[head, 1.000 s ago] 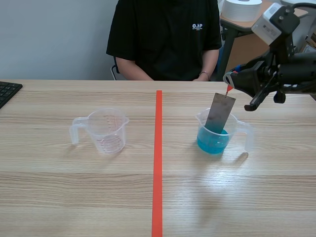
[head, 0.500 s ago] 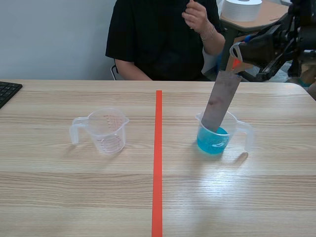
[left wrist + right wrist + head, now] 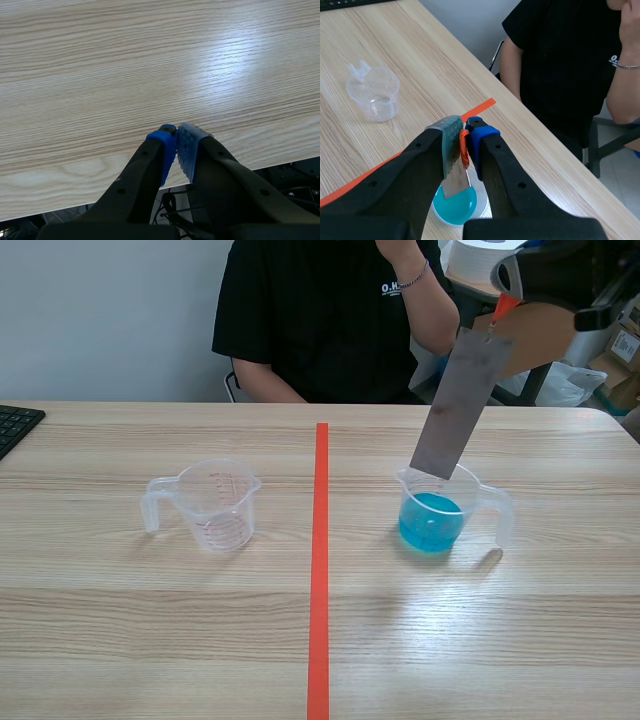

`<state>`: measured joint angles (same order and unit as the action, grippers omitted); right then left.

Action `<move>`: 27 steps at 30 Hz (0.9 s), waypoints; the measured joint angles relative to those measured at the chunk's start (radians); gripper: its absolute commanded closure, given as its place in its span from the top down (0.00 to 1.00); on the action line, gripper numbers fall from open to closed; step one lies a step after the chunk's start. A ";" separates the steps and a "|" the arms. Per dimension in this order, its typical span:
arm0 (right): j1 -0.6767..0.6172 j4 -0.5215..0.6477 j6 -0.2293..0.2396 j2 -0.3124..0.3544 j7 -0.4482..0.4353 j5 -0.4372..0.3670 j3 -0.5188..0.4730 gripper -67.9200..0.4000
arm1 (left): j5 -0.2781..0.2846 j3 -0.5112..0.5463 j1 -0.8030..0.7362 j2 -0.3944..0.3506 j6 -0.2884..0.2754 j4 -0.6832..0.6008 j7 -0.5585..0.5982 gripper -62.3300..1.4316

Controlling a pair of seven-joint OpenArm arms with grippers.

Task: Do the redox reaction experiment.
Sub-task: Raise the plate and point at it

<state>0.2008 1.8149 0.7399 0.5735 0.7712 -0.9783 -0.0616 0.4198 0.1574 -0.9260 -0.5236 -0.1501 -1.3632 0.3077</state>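
Table (image 3: 200,640): strip (image 3: 458,405) in right jaws; left jaws wrist-only.

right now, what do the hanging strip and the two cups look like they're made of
Strip: probably thin sheet metal. It is dull grey and matte, and hangs flat and stiff with straight edges.
Right cup: clear, glossy plastic. The blue liquid shows through its wall, and the handle looks moulded.
Left cup: seemingly the same clear plastic, with scale marks on its wall.

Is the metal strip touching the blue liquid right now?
Apart. Scene view shows the lower end of the metal strip above the blue liquid, with clear cup wall between.
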 measured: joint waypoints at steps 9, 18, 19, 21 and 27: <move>0.000 0.029 0.000 0.000 0.100 -0.090 -0.079 0.03 | 0.000 0.000 0.000 0.000 -0.008 0.000 0.000 0.10; 0.000 0.029 0.000 0.000 0.105 -0.093 -0.101 0.03 | 0.000 0.000 0.000 0.000 -0.011 0.000 0.000 0.10; 0.000 0.029 0.000 0.000 0.105 -0.093 -0.101 0.03 | 0.000 0.000 0.000 0.000 -0.011 0.000 0.000 0.10; 0.000 0.029 0.000 0.000 0.105 -0.093 -0.101 0.03 | 0.000 0.000 0.000 0.000 -0.012 0.000 0.000 0.10; 0.000 0.029 0.000 0.000 0.105 -0.093 -0.101 0.03 | 0.000 0.000 0.000 -0.010 -0.072 0.000 0.001 0.10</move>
<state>0.2008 1.8442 0.7399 0.5735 0.8764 -1.0714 -0.1623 0.4202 0.1574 -0.9264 -0.5335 -0.2226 -1.3632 0.3088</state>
